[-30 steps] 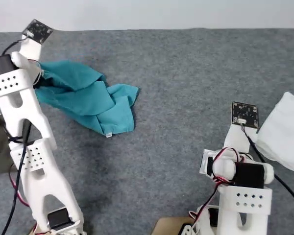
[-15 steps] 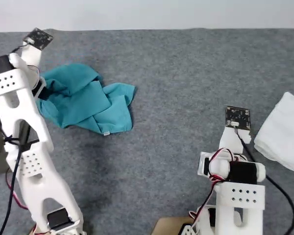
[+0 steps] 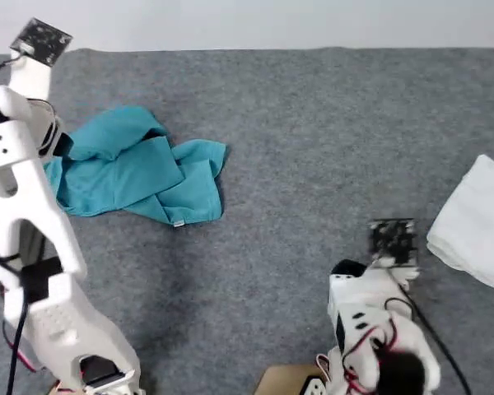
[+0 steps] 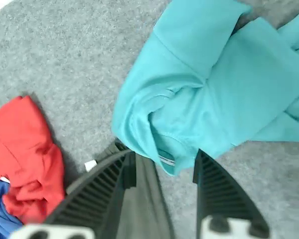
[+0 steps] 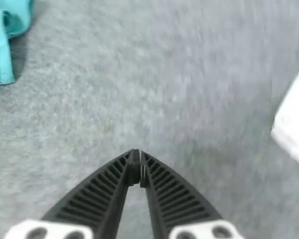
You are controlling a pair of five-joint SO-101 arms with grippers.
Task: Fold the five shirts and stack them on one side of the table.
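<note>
Jaws on your left tool (image 4: 163, 162) stand wide apart, holding nothing, with the collar edge of the teal shirt (image 4: 214, 89) lying between their tips and an olive shirt (image 4: 139, 209) beneath. That teal cloth looks light, limp and crumpled; pinch the collar or a shoulder seam rather than a loose fold. Your right tool (image 5: 137, 162) is pressed closed and empty over bare surface (image 5: 189, 74), the folded white shirt (image 5: 294, 119) off to its side.

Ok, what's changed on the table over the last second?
The left gripper, open, swung left, and the teal shirt had its left edge dragged out that way. The right gripper, shut and empty, turned at the wrist but stayed about where it was. The white shirt and the teal shirt's right side stayed put.
</note>
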